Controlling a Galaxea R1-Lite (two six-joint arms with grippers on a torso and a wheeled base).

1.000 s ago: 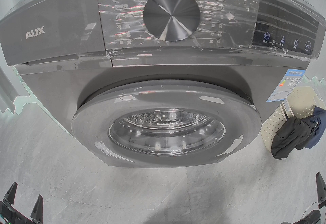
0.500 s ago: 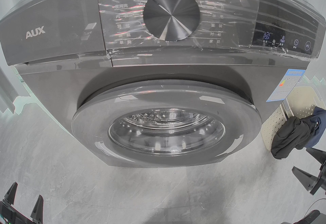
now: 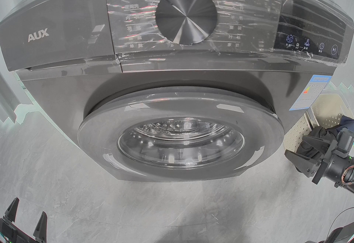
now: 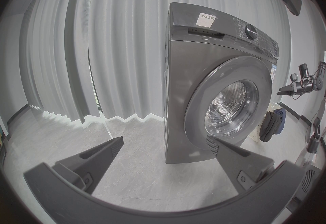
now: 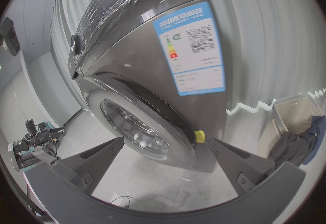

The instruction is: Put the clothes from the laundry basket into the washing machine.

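1. Standing on the pale tiled floor (image 3: 110, 188) in the head view, the washing machine (image 3: 73, 96) is seen from the front with its round door (image 3: 180, 133) shut and a large dial (image 3: 186, 16) on the panel above. The cream laundry basket (image 3: 328, 107) is set on the floor just beside the machine's right side. A dark garment (image 3: 317, 133) and a blue garment (image 3: 347, 121) are draped over the basket's rim. The right end effector (image 3: 294, 146) is held in front of the basket, close to the dark garment, with its fingers spread apart and nothing between them. The left end effector (image 3: 29, 207) is kept low at the robot's left, well apart from the machine, its fingers likewise apart and empty.

2. In the left wrist view, the left end effector (image 4: 164, 138) is shown with its two fingers wide apart over the floor (image 4: 142, 173). The washing machine (image 4: 190, 65) is seen ahead before a pleated curtain (image 4: 119, 48), its door (image 4: 203, 105) closed. The clothes (image 4: 270, 126) hang over the laundry basket (image 4: 255, 134) on the far side of the machine, and the right end effector (image 4: 283, 91) is seen raised near them.

3. In the right wrist view, the right end effector (image 5: 164, 139) is seen open and empty near the closed door (image 5: 136, 122) of the washing machine (image 5: 146, 61). A blue-edged label (image 5: 192, 48) is stuck on the front, and a small yellow piece (image 5: 199, 136) sits at the door's edge. The laundry basket (image 5: 295, 112) stands just beside the machine, with the dark garment (image 5: 288, 148) and the blue garment (image 5: 314, 136) hung over its rim.
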